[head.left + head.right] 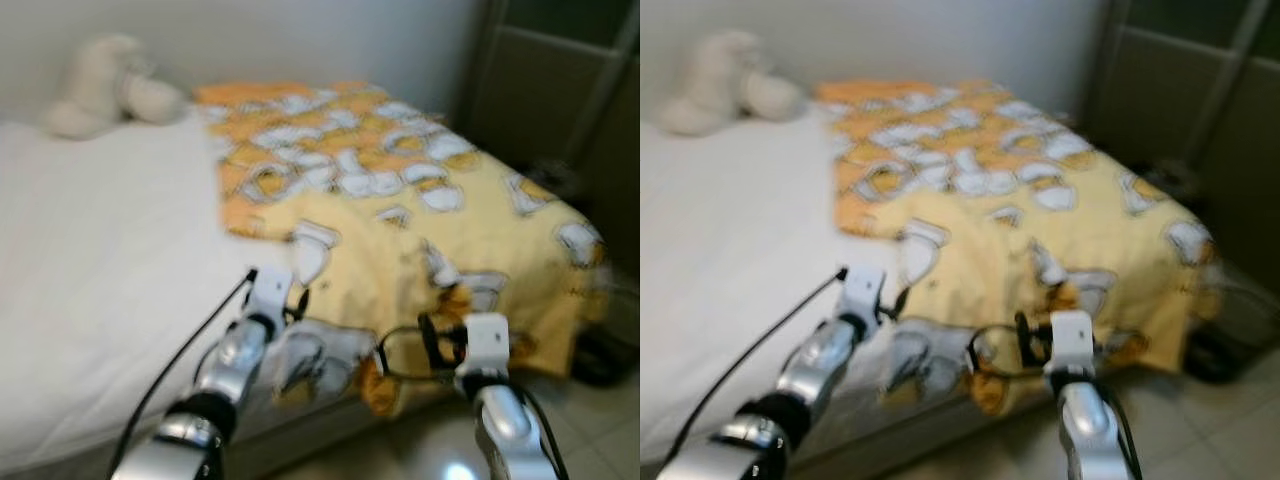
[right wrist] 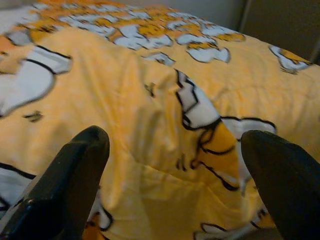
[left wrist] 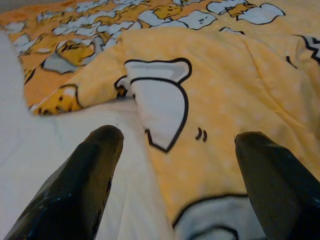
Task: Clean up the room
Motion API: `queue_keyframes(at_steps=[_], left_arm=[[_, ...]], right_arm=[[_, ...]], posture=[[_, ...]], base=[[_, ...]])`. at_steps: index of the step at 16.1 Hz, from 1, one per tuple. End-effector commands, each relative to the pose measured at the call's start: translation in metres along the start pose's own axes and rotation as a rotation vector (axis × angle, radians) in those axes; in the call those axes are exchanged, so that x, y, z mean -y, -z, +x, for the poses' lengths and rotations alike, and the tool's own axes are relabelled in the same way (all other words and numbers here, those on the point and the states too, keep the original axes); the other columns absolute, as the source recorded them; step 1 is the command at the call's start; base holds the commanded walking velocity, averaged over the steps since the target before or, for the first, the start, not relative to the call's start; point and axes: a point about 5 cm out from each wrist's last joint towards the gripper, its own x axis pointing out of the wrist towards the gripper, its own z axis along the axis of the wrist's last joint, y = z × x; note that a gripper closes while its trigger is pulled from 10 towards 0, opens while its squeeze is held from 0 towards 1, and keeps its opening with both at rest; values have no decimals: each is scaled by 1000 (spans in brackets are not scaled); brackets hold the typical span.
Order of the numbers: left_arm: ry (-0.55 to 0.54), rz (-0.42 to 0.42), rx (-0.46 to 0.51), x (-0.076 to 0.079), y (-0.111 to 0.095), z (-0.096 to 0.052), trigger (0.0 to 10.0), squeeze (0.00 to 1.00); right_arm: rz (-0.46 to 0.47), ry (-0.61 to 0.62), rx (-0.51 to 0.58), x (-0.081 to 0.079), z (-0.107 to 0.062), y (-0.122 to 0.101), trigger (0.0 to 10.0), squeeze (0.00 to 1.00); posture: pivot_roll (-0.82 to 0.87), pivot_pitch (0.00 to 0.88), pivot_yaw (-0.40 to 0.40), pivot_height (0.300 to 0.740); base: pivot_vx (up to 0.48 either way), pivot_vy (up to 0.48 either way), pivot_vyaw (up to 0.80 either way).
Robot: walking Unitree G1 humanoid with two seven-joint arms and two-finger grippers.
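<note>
The yellow blanket lies spread over the right half of the bed and hangs off its near edge, and I think both arms reach out to grab that edge and pull it flat. The left gripper and right gripper are wide open, hold nothing, and hover just over the blanket. The blanket looks soft and puffy with white cartoon shapes, the sheet is plain white, and a fluffy toy sits by the wall.
</note>
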Motion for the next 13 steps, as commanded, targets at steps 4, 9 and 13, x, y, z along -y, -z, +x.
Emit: queue_keyframes(at_steps=[4,9,13], left_arm=[[-158,21,-96,-13,15,-3,10000,0],[-292,5,-148,-17,35,-15,10000,0],[-366,20,-86,-18,30,-16,10000,0]], right_arm=[[-37,-74,-44,8,-27,8,10000,0],[-100,-107,-131,27,-76,9,10000,0],[-88,-164,-194,32,-110,5,10000,0]], posture=[[-30,126,-77,735],[-132,227,-174,735],[-173,311,-256,735]], base=[[0,0,-333],[0,0,0],[0,0,0]])
